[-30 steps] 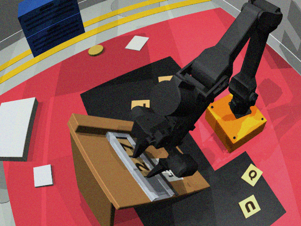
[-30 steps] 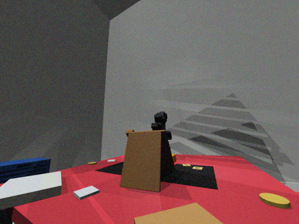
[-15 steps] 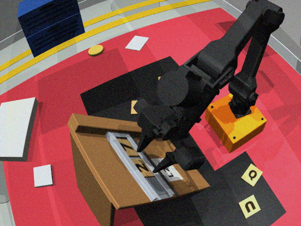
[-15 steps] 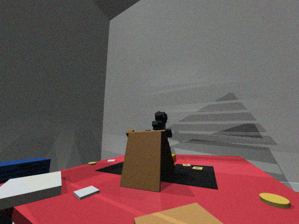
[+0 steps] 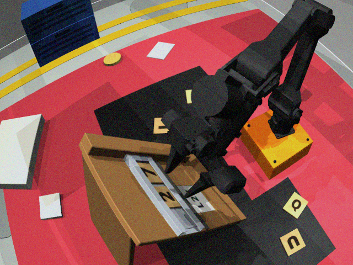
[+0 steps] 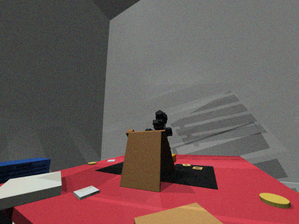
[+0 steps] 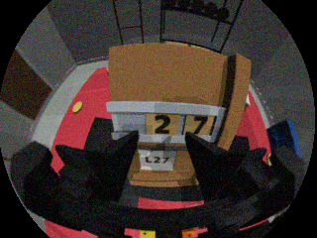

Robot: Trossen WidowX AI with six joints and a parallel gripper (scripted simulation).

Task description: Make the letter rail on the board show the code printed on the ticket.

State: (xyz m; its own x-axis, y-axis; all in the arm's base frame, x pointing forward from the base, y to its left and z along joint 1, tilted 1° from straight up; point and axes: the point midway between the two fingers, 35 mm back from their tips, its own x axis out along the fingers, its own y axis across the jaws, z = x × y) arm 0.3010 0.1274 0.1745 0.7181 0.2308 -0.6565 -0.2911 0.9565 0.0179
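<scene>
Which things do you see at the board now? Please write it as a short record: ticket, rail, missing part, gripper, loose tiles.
ticket: reads L27
rail: 2 tile, then 7 tile
missing: L, left of the 2
gripper: jaws apart, nothing held
loose on dark mat: Q tile, U-like tile, two partly hidden tiles

Q tile [image 5: 295,204] above U tile [image 5: 292,242] on black mat [image 5: 265,225].
</scene>
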